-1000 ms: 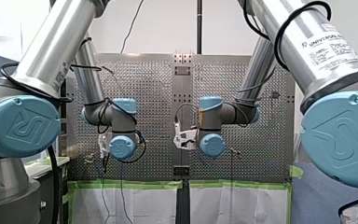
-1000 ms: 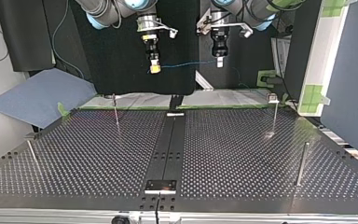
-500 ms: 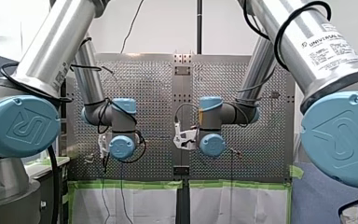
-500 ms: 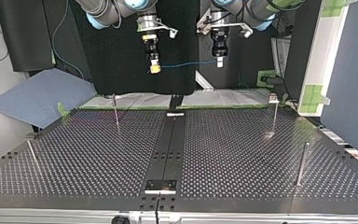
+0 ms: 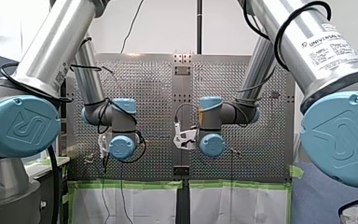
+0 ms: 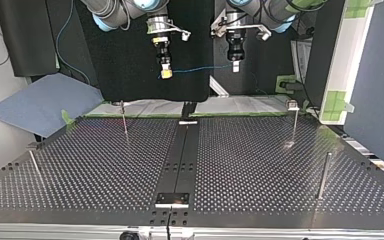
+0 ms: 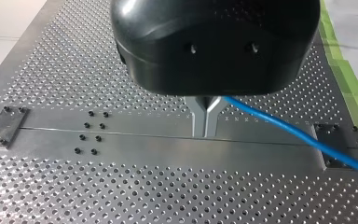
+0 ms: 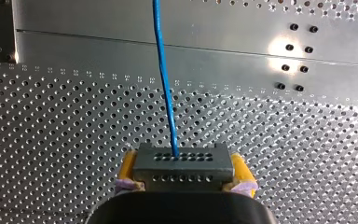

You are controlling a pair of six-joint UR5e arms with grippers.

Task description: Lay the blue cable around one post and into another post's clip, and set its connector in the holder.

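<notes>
Fingers, left [image 7: 199, 122]: pinching blue cable [image 7: 284, 128], pressing together.
Fingers, right [image 8: 240, 171]: clamping connector [image 8: 182, 163] between yellow pads.
Cable axis: running level between both arms, hanging well above counter [image 6: 240, 160] and posts [image 6: 294, 122].

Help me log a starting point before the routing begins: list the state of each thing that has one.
Thin blue cable: strung in the air between both grippers, around no post.
Dark grey connector block: clamped between the yellow pads, cable leading out ahead.
My left black gripper with metal fingers: shut on the cable.
My right gripper with yellow pads: shut on the connector.
Thin metal posts: upright, bare.
</notes>
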